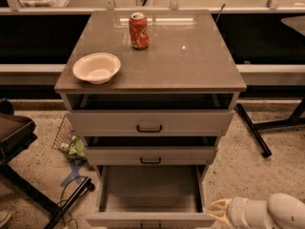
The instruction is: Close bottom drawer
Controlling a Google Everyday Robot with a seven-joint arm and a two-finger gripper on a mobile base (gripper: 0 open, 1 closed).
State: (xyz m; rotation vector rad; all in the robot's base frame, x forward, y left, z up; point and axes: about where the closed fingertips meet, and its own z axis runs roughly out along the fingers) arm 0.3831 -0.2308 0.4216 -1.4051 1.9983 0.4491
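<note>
Single view, high front, angled down at cabinet (pixel 190 66), moderately near; jaws at frame's bottom-right corner.

A lab-like workroom: drawer cabinet (pixel 190 66), long benches (pixel 269 69), floor cables (pixel 71 200) (hand (pixel 218 210) lower right).
</note>
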